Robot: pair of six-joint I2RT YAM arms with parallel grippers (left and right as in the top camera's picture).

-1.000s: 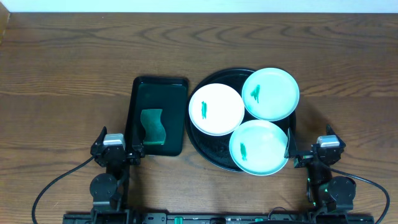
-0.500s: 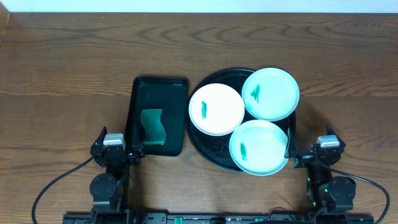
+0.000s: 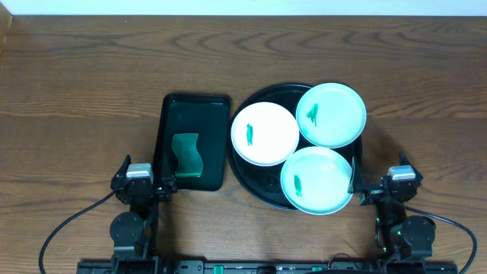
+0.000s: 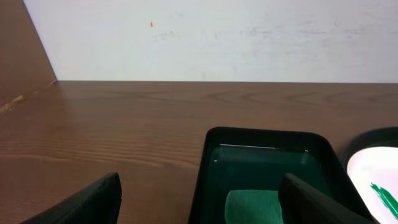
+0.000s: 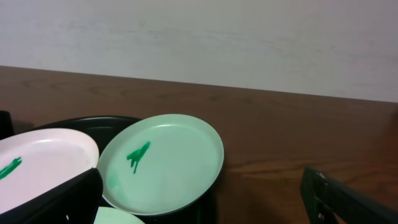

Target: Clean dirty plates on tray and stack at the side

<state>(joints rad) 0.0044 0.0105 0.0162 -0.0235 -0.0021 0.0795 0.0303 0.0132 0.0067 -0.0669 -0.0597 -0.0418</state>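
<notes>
Three dirty plates lie on the round black tray (image 3: 262, 189), each with a green smear: a white one (image 3: 265, 133) on the left, a mint one (image 3: 331, 114) at the back right, another mint one (image 3: 317, 180) at the front. My left gripper (image 3: 144, 183) rests open at the table's near edge, left of the tray; its fingers (image 4: 93, 202) frame a green sponge (image 4: 252, 208). Just right of the front plate, my right gripper (image 3: 384, 186) is open too. In the right wrist view the back mint plate (image 5: 168, 158) lies ahead of the empty jaws.
A rectangular dark green tray (image 3: 192, 114) sits left of the black tray and holds the wavy green sponge (image 3: 187, 156). Bare wooden table (image 3: 76, 99) stretches to the left, back and far right. A white wall (image 4: 217, 37) stands beyond the far edge.
</notes>
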